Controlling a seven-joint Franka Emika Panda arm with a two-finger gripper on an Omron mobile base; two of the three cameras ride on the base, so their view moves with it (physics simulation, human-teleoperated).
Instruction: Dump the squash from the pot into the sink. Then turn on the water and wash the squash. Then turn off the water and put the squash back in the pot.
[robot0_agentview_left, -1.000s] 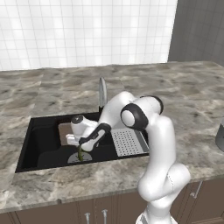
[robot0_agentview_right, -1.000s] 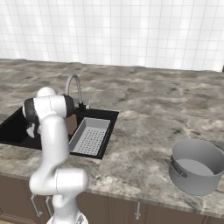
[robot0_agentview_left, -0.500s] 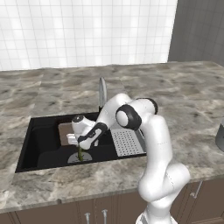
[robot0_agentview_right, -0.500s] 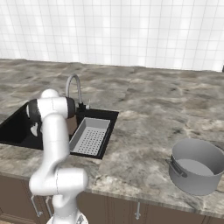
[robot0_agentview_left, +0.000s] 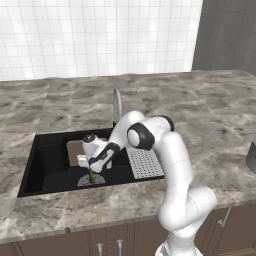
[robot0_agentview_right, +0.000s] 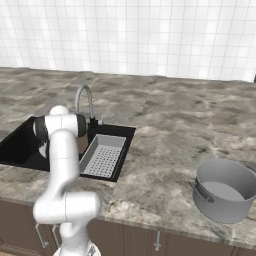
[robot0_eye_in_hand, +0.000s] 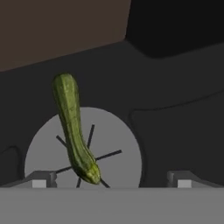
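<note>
End effector (robot0_eye_in_hand: 109, 179) hovering in the black rectangular sink (robot0_agentview_left: 50, 165)
Its fingers are standing apart, gripping nothing, above the small yellow-green elongated squash (robot0_eye_in_hand: 73, 127) lying across the round grey drain (robot0_eye_in_hand: 118, 148).

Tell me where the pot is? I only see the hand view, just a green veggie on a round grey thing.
Observer: The pot stands on the counter, far to the right of the sink, upright.
Child: Is anything in the pot?
Observer: It looks empty inside in the right base view.
Child: Is the arm right down in the sink?
Observer: Yes. In the left base view the end effector hangs open just above the squash and the drain.
Child: What else is in there?
Observer: A grey strainer tray fills the sink's right end, and a curved tap rises behind it.
</note>
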